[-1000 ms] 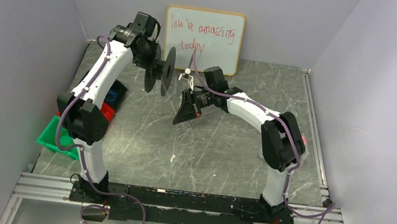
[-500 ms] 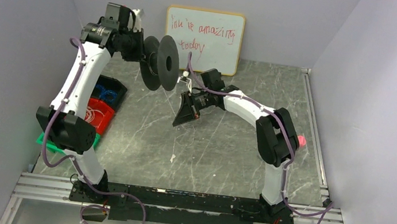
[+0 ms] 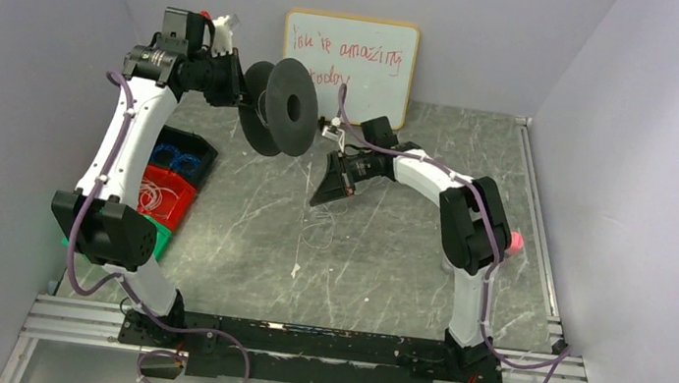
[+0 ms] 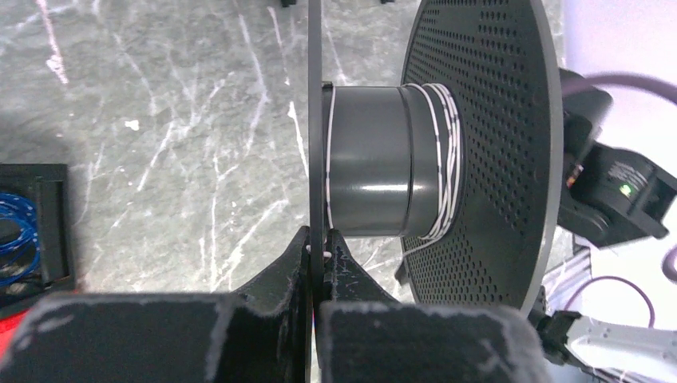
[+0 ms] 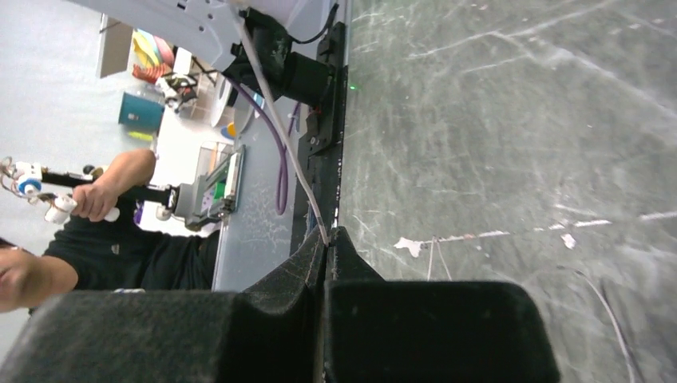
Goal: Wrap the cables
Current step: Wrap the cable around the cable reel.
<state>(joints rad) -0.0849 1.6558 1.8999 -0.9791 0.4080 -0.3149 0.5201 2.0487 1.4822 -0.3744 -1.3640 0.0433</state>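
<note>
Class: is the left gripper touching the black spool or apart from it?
Touching. The left wrist view shows the left gripper clamped onto the spool by its thin flange, with no gap.

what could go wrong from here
The left pincer grips the black two-flanged spool only by one thin flange edge; it may twist or slip. The thin whitish cable is bunched against the far flange and may wind unevenly. The shut right pincer may lose or snap it.
</note>
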